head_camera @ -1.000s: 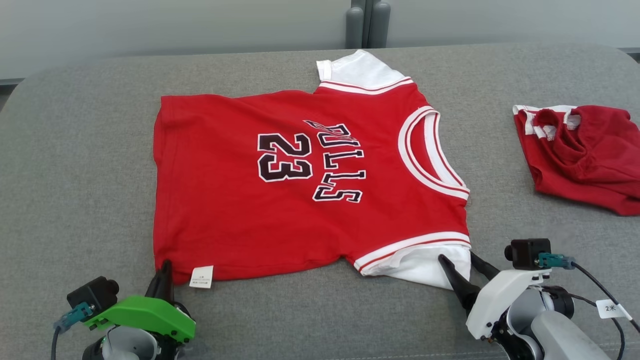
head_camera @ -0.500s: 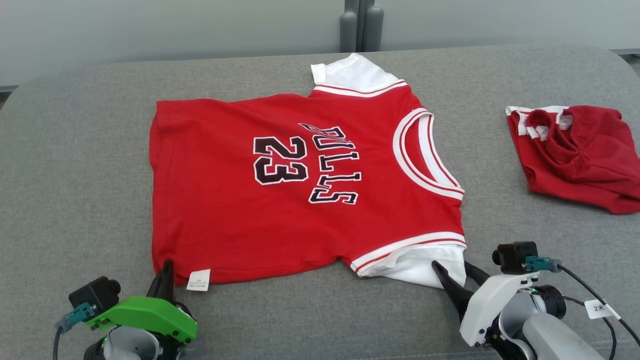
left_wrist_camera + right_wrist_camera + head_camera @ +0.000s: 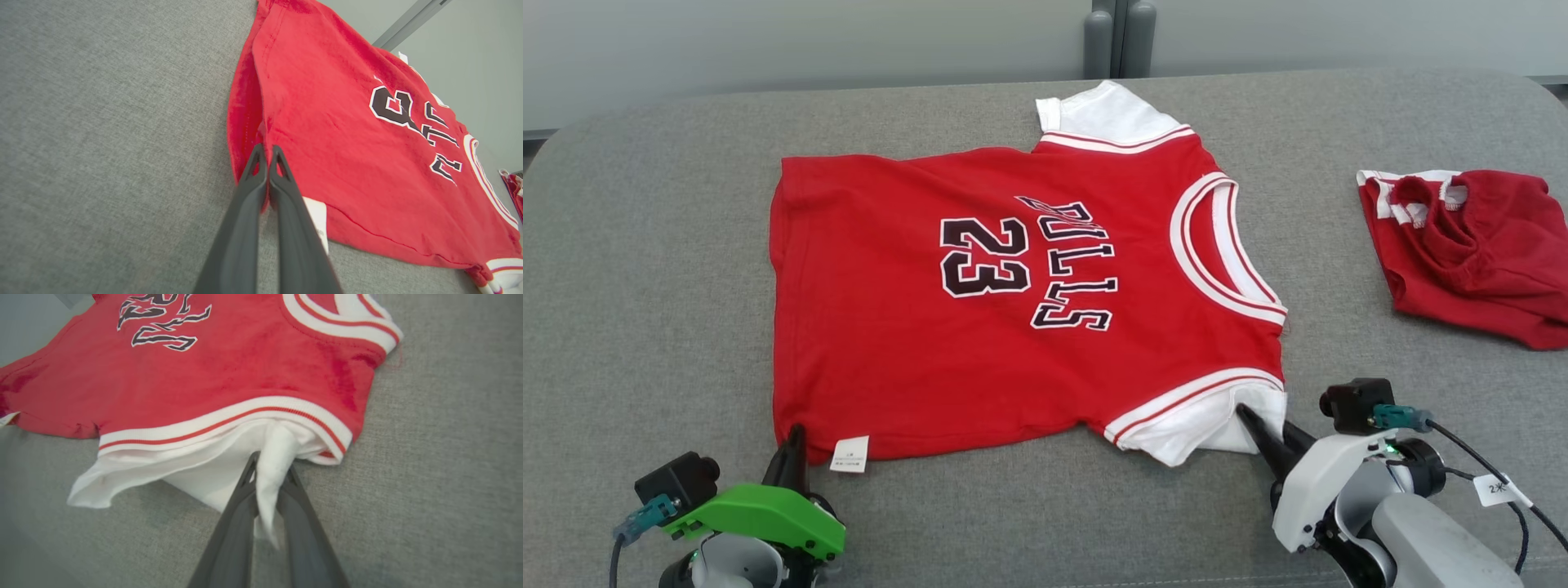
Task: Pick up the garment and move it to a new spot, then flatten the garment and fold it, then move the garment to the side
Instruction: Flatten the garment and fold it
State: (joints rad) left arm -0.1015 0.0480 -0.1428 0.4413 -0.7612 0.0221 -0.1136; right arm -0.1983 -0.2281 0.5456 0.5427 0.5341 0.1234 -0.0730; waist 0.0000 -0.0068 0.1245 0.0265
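- Lying flat on the grey padded surface [image 3: 645, 245], the garment [image 3: 1013, 343] (a red jersey, "23" and black lettering face up) occupied the middle of the head view. Its collar pointed toward the robot's right and its hem toward the left.
- Noted left gripper [image 3: 265, 152] at the near hem corner. The jaws were pressed fully together, and a sliver of red cloth was pinched between the two dark fingers in the left wrist view.
- Recorded white tag [image 3: 849, 453] on the near edge of the hem, just beside that grip.
- Noted right gripper [image 3: 273, 465] at the near white sleeve [image 3: 135, 473]. The jaws were almost closed and clamped a bunched fold of the white cloth, which ran down between the fingers in the right wrist view.
- Sleeve fabric was puckered at the grip, while the rest of the jersey lay smooth on the surface.
- Far white sleeve [image 3: 1107, 114] lay flat at the far edge.
- Second red garment [image 3: 1478, 261], crumpled, lay well apart on the robot's right, on the same surface.
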